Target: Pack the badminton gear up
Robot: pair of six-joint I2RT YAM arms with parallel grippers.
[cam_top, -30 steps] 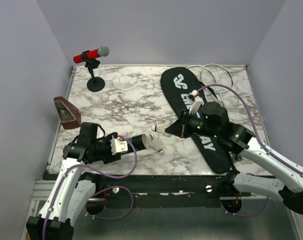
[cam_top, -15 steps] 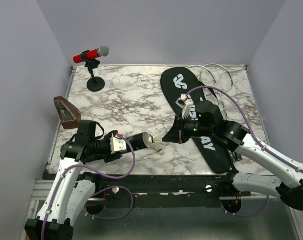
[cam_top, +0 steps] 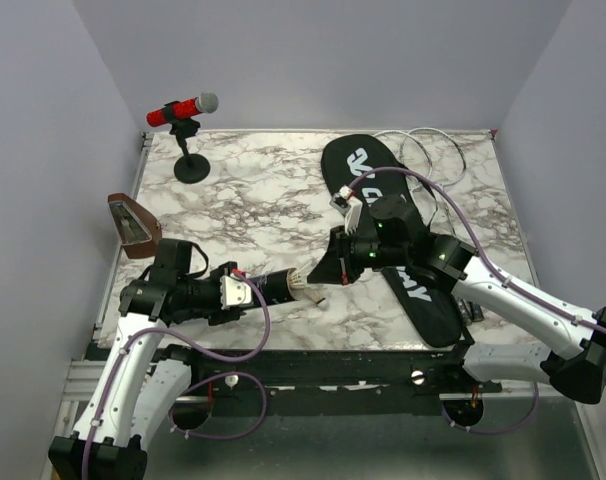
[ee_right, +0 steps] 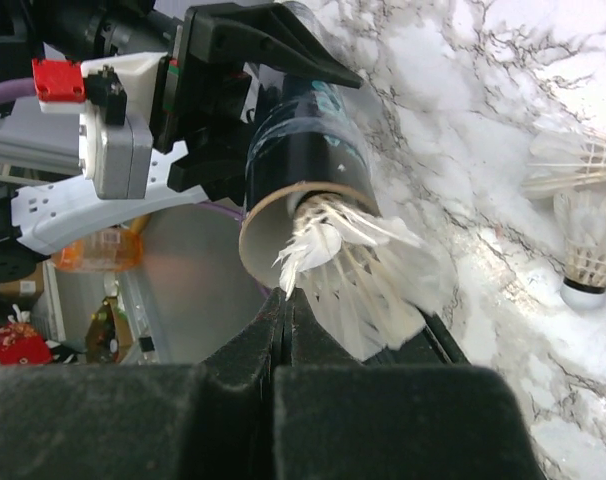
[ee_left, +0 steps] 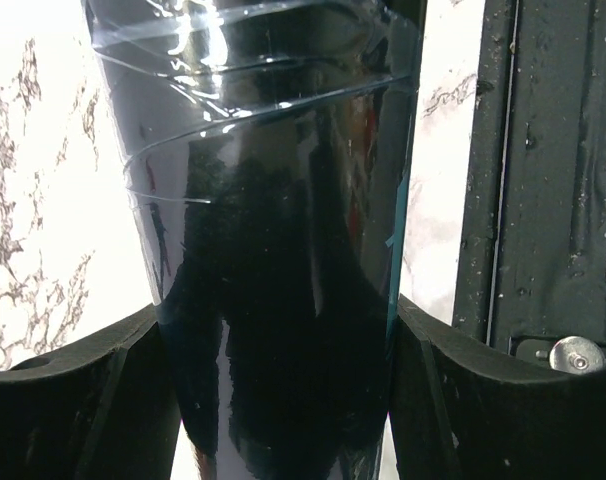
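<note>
Jaws: left jaws are clamped around the black tube (ee_left: pixel 283 200), holding it roughly level and low over the worktop (cam_top: pixel 243 200) near the front edge, open mouth facing the right arm. Right jaws are pinched shut on the feather skirt of a shuttlecock (ee_right: pixel 353 265), which sits right at the tube mouth. Narrow end looks to be leading and partly inside, but I can't see the cork. Progress: early, I'd say. I can't tell what's already in the tube. Two loose shuttlecocks (ee_right: pixel 588 235) lie on the marble just beside the mouth. The rackets (cam_top: pixel 435 138) are at the far right corner, frames showing past the CROSSWAY bag (cam_top: pixel 348 165). I can't tell if they're under it or in it. The bag lies flat, with the right arm over its middle. Left to do: seat this one, feed in the loose pair, then get tube and rackets into the bag. Main risk is feathers snagging on the rim.
</note>
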